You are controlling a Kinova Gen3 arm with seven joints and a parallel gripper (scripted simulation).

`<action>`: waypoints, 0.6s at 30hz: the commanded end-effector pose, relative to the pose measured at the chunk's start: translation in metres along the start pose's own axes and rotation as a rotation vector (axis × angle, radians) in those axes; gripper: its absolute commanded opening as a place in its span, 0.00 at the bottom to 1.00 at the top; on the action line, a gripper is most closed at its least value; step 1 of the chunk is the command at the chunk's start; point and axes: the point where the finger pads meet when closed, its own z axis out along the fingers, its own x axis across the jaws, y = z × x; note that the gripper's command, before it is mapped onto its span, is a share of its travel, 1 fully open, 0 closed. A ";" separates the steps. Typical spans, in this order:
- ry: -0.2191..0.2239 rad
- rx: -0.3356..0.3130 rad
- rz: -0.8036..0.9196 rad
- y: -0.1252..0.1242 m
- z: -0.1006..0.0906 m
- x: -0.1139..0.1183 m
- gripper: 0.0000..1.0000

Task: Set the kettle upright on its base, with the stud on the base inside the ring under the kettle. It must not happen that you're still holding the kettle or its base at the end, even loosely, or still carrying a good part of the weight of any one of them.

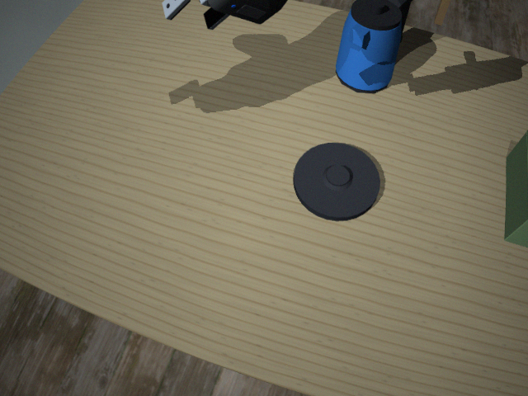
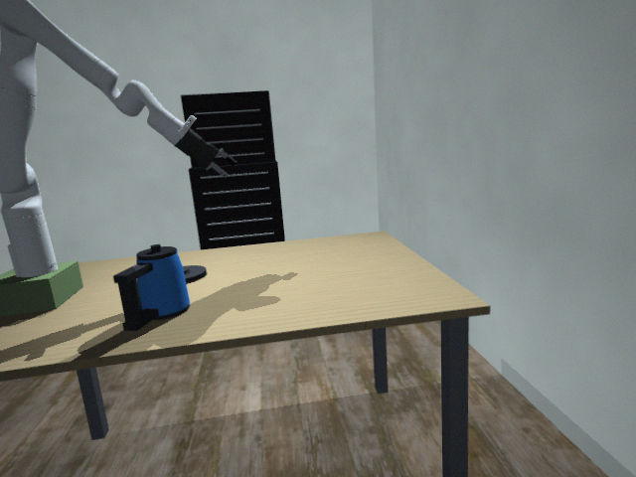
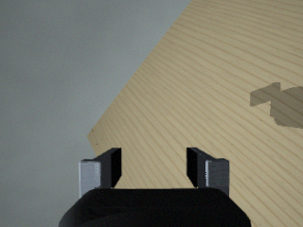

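The blue kettle point(image 1: 369, 51) point(image 2: 161, 287) with a black lid and a black handle point(image 2: 130, 300) stands upright on the wooden table point(image 1: 170, 213) point(image 2: 334, 277). The round black base point(image 1: 315, 187) point(image 2: 195, 272) lies flat on the table, apart from the kettle, and its stud point(image 1: 337, 175) is bare. My gripper point(image 2: 223, 161) point(image 3: 153, 161) is open and empty. It hangs high in the air above the table, well away from both the kettle and the base, and points out past the table's edge.
A green block point(image 1: 518, 200) point(image 2: 41, 287) at the table's side carries the arm's foot. A black slatted cabinet point(image 2: 240, 210) stands behind the table against the wall. The arm's shadow falls across the table near the kettle.
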 end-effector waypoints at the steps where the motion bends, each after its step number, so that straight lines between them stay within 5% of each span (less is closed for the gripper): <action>1: -0.009 0.004 -0.013 -0.005 0.001 -0.003 1.00; 18: -0.037 0.012 -0.077 -0.017 0.003 -0.013 1.00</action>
